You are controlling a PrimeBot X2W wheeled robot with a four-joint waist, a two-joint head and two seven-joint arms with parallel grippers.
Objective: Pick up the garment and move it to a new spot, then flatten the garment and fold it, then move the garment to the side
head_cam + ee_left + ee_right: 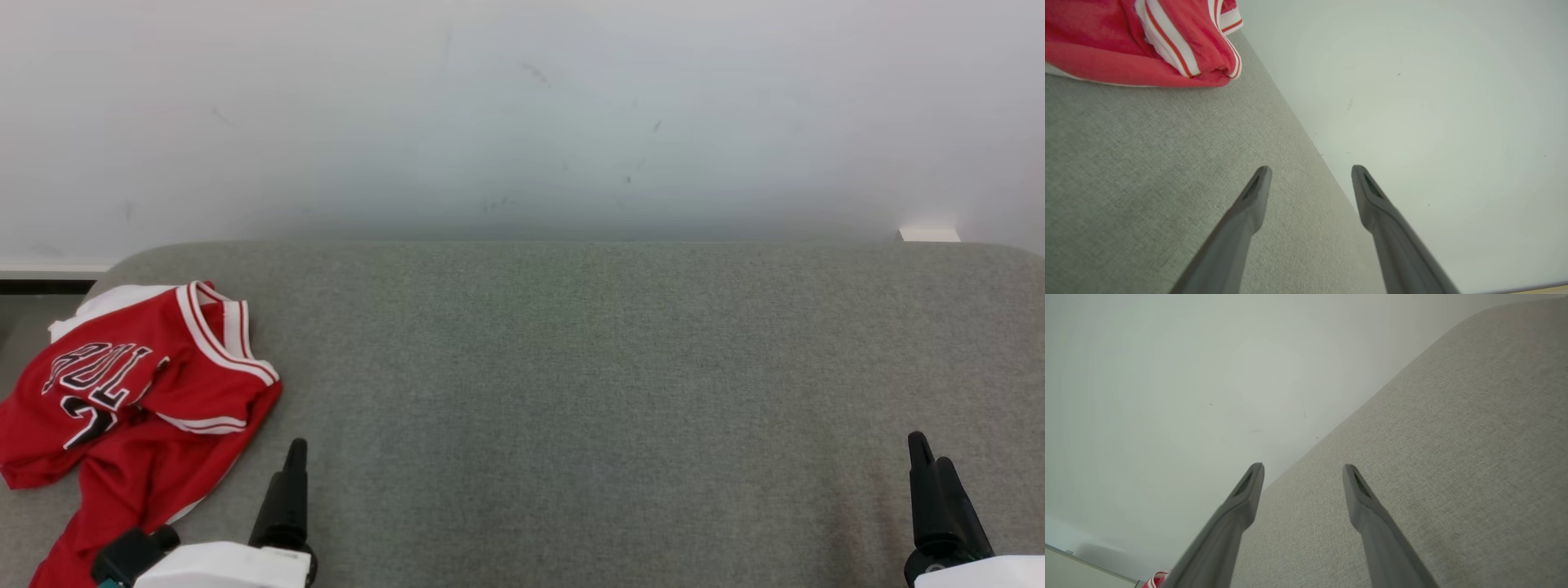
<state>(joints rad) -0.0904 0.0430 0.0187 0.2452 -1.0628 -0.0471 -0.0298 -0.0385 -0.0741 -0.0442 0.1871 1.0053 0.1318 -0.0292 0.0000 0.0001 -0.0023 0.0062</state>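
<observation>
Loosely crumpled garment, long axis near-to-far, striped trim toward wall, left claw apart, right claw apart

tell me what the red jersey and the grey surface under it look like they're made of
The red jersey looks like thin synthetic knit, matte: soft crumpled folds, striped white trim. The grey surface seems upholstered in coarse woven fabric, matte: a fine heathered weave shows, and its far corners are rounded.

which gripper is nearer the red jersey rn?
Left. The left gripper sits open close beside the jersey; the right gripper is open far across the grey padded surface, at its opposite side.
</observation>
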